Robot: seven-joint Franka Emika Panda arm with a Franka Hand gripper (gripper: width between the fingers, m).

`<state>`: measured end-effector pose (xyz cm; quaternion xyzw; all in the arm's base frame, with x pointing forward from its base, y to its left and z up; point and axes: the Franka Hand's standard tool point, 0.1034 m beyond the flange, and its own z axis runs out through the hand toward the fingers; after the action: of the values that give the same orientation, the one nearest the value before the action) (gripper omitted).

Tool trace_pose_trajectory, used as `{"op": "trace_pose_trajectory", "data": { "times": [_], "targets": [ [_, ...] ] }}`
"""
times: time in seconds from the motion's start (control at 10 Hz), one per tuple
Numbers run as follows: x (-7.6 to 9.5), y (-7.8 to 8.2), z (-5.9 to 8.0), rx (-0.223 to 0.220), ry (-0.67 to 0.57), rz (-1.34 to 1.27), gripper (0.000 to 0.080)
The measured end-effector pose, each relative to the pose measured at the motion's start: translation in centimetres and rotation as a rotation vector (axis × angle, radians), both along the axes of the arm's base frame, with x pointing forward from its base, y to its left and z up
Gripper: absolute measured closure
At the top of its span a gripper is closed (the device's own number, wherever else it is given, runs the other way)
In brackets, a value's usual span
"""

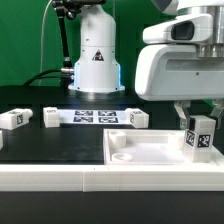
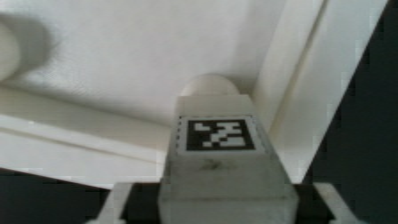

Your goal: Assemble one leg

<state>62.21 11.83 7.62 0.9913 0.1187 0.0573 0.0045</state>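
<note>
My gripper (image 1: 197, 122) is closed on the leg (image 1: 199, 137), holding it upright over the near right corner of the white tray (image 1: 150, 155) in the exterior view; whether its lower end touches the tray, I cannot tell.

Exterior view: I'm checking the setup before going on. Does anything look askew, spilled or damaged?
Nothing stands out. The gripper holds the leg upright over the white tray, by its corner. The other legs lie apart beside the marker board.
</note>
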Motion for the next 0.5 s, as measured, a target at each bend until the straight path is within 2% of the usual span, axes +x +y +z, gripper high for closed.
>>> {"op": "trace_pose_trajectory", "data": {
  "times": [0.5],
  "targets": [
    [0.05,-0.31,-0.02,0.065,0.001,-0.478,0.0509]
  ]
}}
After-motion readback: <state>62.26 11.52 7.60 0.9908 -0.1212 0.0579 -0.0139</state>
